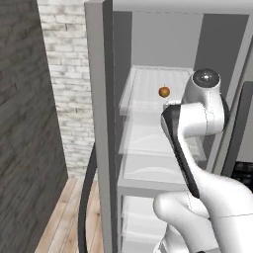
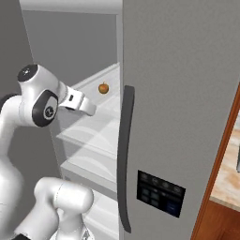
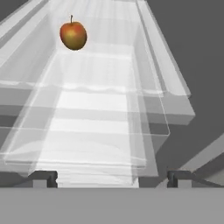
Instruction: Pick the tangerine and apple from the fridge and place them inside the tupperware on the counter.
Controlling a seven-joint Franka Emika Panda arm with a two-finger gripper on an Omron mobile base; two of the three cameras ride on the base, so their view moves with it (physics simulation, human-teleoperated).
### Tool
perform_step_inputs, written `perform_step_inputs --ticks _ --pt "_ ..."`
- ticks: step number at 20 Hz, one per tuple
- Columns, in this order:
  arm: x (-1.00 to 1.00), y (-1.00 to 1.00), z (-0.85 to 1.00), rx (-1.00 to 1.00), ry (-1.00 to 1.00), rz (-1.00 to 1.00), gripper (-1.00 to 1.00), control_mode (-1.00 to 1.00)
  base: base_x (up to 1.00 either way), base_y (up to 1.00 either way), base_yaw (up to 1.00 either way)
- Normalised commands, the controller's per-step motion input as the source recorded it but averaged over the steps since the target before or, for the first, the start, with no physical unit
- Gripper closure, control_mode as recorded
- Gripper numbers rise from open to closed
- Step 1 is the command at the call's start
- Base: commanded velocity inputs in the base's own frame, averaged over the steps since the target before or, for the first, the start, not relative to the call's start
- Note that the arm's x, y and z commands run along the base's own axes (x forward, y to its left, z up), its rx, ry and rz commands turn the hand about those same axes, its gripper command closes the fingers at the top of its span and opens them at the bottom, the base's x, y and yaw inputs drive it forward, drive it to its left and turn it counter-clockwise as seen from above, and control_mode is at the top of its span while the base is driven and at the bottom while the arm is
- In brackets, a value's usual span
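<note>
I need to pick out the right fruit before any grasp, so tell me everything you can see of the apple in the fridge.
The apple is a small round fruit, red with a yellowish-orange patch and a thin dark stem pointing up. Its skin looks smooth and slightly glossy. It sits upright on a white translucent shelf inside the open fridge, in the front half of that shelf. In the hand view it lies upper left, far ahead of the open gripper, apart from it. Nothing but the shelf touches it.
</note>
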Motion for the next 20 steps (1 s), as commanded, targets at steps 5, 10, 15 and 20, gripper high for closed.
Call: perform_step_inputs --ticks 5,10,15,20 --pt "0.84 0.04 0.00 -0.08 0.00 -0.11 -1.00 -1.00 0.00 0.00 0.00" --pt "0.81 0.00 0.03 0.00 0.00 -0.01 -1.00 -1.00 0.00 0.00 0.00" --pt "0.66 0.00 0.01 0.02 0.00 0.03 -1.00 -1.00 0.00 0.00 0.00" --pt "0.55 0.00 0.00 0.02 0.00 0.06 -1.00 -1.00 0.00 0.00 0.00"
